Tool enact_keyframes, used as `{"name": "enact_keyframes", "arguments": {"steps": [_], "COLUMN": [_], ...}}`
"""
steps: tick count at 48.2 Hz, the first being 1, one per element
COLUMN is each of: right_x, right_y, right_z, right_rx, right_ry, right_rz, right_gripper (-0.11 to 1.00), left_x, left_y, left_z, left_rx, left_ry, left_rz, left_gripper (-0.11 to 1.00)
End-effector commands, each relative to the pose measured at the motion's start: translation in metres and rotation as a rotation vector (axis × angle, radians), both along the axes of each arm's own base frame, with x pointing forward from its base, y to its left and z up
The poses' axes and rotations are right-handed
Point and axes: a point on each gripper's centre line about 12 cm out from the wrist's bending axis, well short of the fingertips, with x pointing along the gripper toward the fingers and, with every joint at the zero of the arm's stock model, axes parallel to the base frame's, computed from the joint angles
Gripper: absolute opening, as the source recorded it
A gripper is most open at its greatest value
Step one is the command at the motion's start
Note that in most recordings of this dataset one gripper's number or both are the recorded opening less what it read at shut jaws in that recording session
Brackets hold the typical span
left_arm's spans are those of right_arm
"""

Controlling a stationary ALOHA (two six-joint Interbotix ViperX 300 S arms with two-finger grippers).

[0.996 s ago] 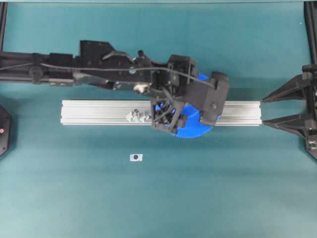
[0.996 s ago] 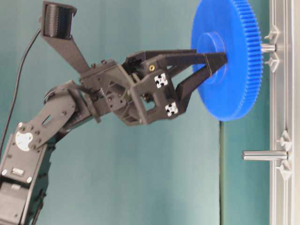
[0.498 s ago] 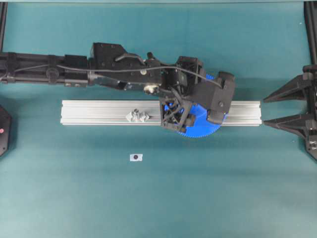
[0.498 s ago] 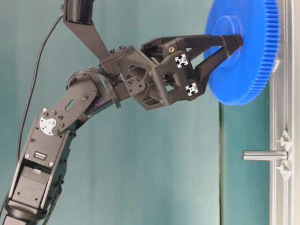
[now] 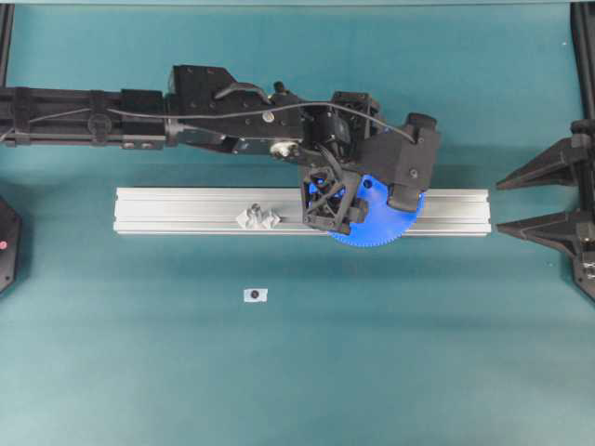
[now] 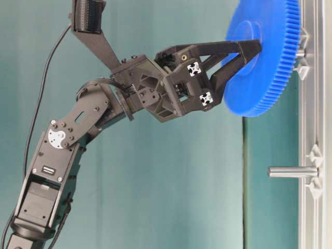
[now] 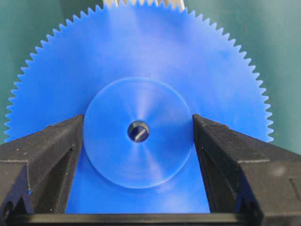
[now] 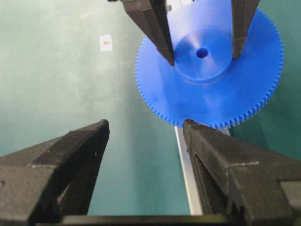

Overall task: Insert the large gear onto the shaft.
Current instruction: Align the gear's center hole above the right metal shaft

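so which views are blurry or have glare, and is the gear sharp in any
Left wrist view: the large gear is sharp, with a soft sheen across its hub. Right wrist view: the right gripper fingers are blurred in the foreground; the gear behind is fairly crisp. Table-level view: the gear's rim looks slightly soft. Overhead view: even light, with pale glare along the aluminium rail.

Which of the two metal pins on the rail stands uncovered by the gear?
The lower pin in the table-level view; the large gear hides most of the upper one.

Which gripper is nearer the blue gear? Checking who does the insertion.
Left. The left gripper clamps the blue gear by its hub; the right gripper waits open, apart.
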Motion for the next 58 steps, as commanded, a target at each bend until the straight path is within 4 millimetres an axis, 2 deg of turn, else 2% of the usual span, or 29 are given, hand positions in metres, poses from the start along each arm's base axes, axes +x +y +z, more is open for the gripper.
{"name": "enact_keyframes", "arguments": {"steps": [1, 15, 28, 40, 49, 58], "right_x": [0.002, 0.002, 0.002, 0.002, 0.001, 0.002], "right_y": [-0.001, 0.000, 0.000, 0.000, 0.000, 0.000], "right_z": [0.003, 0.005, 0.004, 0.004, 0.003, 0.004], "right_rx": [0.008, 0.010, 0.010, 0.010, 0.010, 0.010], "right_ry": [-0.008, -0.012, -0.012, -0.011, -0.009, -0.011], "right_rz": [-0.007, -0.007, -0.007, -0.007, -0.007, -0.007], "right_gripper": [0.73, 0.73, 0.73, 0.73, 0.73, 0.73], "left_x": [-0.003, -0.011, -0.023, -0.025, -0.019, -0.007], "left_y": [0.016, 0.018, 0.007, -0.001, 0.002, 0.014], "left_z": [0.007, 0.007, 0.004, 0.005, 0.010, 0.025], "left_rx": [0.003, -0.004, -0.011, -0.012, -0.009, -0.003], "left_ry": [-0.014, 0.005, 0.046, 0.060, 0.037, -0.004], "left_rz": [0.032, 0.045, 0.030, 0.015, 0.018, 0.038], "left_gripper": [0.77, 0.77, 0.77, 0.77, 0.77, 0.77]}}
